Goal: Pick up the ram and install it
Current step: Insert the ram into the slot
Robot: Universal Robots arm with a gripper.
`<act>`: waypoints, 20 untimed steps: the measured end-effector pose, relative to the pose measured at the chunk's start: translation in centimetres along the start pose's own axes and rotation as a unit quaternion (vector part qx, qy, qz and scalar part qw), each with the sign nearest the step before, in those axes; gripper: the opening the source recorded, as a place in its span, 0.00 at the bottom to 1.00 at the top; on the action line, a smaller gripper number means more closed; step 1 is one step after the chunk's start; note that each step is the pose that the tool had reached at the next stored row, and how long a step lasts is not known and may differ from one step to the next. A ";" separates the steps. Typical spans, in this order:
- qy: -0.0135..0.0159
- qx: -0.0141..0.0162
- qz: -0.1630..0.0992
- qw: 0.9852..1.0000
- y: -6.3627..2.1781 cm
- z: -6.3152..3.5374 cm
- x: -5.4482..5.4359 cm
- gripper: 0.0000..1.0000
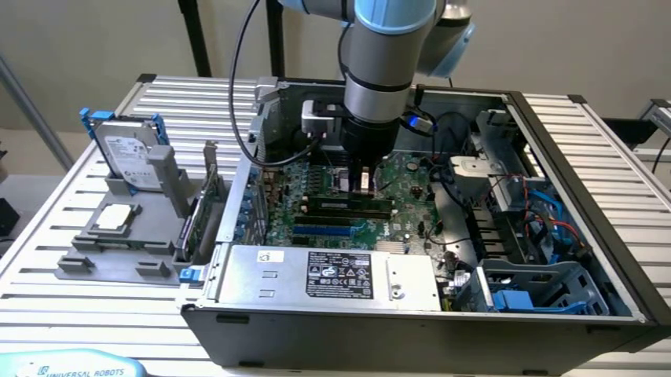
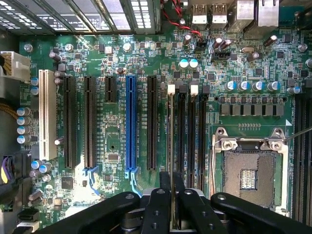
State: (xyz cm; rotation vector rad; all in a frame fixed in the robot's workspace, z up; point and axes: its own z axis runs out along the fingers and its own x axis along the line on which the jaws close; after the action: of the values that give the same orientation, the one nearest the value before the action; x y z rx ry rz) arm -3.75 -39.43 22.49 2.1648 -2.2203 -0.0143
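Over the motherboard (image 2: 122, 112), edge-on between the closed fingers (image 2: 158, 204) of the gripper (image 2: 171, 209), the ram (image 2: 172, 146) stands in its slot (image 2: 181, 131). It looks light, stiff and fragile, best pinched on its upper long edge as now. Neighbouring slots crowd both sides, with the open processor socket (image 2: 248, 168) nearby; the case walls (image 1: 587, 173) leave room only straight above

Plain beige wall (image 1: 587, 47), slatted metal table (image 1: 63, 236) (evenly lit), black poles (image 1: 194, 35)
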 end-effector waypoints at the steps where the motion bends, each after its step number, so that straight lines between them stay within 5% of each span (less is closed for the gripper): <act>1: 0.000 0.000 0.000 1.000 0.00 0.00 0.0 0.13; 20: 0.000 0.000 0.000 1.000 -0.01 -0.07 0.0 0.13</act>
State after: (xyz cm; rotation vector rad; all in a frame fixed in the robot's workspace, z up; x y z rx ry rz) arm -3.73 -39.42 22.56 2.1652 -2.2210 -0.0146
